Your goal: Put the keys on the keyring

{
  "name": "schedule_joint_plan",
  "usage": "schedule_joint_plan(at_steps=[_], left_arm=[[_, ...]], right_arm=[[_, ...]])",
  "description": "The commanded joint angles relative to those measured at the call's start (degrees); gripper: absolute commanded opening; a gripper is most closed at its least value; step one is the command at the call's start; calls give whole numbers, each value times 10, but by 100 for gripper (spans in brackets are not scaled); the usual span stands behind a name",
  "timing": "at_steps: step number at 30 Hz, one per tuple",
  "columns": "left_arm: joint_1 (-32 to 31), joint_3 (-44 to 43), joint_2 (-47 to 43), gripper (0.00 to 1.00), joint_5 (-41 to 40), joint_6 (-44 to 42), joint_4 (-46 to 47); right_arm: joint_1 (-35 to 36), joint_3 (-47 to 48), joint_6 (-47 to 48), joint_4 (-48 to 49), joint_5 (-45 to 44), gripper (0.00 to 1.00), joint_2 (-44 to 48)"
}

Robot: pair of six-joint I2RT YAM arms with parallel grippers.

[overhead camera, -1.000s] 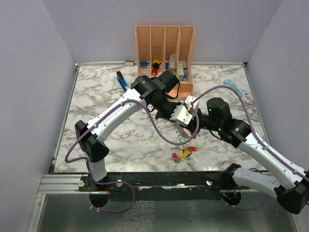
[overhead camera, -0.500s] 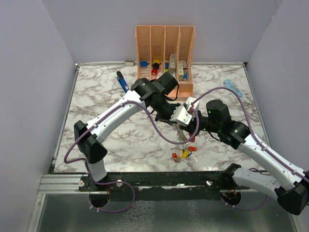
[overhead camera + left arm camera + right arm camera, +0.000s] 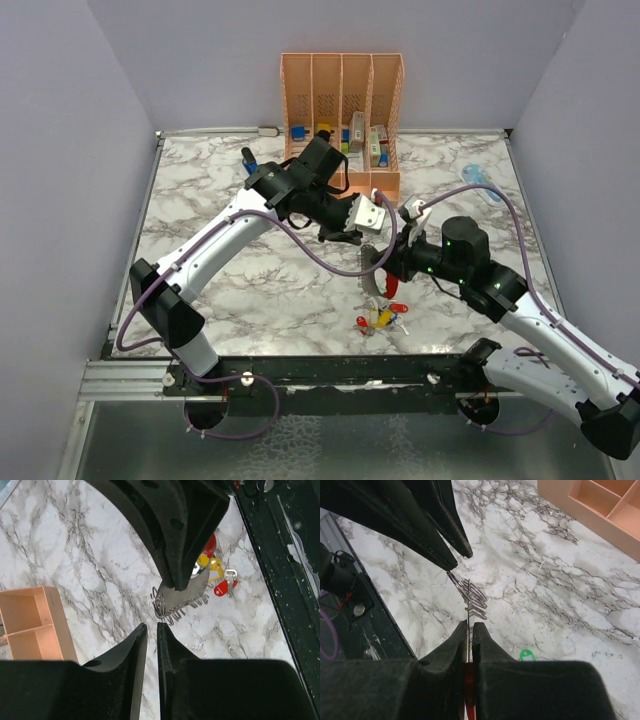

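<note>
The keyring (image 3: 377, 272) sits in your right gripper (image 3: 386, 268) in the top view, a grey arc sticking out from the fingertips above the marble table (image 3: 240, 280). The keys (image 3: 380, 318) lie in a small coloured heap on the table just below that gripper, on the side toward the arm bases, apart from the ring. Your left gripper (image 3: 346, 236) hangs just up and to the left of the right one, with nothing in it. The peach organiser (image 3: 342, 90) stands well beyond both grippers at the back wall.

In the left wrist view, your left gripper (image 3: 151, 627) has its fingers parted by a narrow slit and grips nothing. Straight ahead of its tips, close but not touching, the keyring (image 3: 182, 597) shows as a silver plate with coiled wire loops, pinched at the tip of the right gripper (image 3: 182, 580). Past it, red and yellow keys (image 3: 215, 567) rest on the marble.

In the right wrist view, your right gripper (image 3: 469, 626) is clamped tight on the keyring (image 3: 471, 597), seen edge-on with red low between the fingers and the wire loops fanning out ahead. The left gripper (image 3: 460, 560) points in from the upper left, its tips just beside the loops. A green key (image 3: 526, 655) lies right of your fingers.
</note>
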State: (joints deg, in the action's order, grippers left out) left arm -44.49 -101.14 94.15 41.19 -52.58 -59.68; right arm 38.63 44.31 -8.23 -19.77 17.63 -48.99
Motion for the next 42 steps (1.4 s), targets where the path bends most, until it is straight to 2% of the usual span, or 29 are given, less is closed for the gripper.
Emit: schedule_joint_plan(at_steps=[1,15,30,33,39,42], left_arm=[[13,19,-12,18,66,47,55],[43,27,-13,22,158,67,70],[44,50,2,23,173,109,134],[45,53,3,19,174,108,134],[44,55,3,0,175,105,129],[44,53,1,0,166,105,120]], right_arm=[[3,-22,-69,67,-27,1,27],[3,-73,-139,147,-59,1,63],[3,-83,-148,192,-44,1,40],[3,-82,-146,190,-42,1,39],[3,-83,-147,191,-42,1,40],[3,-82,-146,189,-43,1,41]])
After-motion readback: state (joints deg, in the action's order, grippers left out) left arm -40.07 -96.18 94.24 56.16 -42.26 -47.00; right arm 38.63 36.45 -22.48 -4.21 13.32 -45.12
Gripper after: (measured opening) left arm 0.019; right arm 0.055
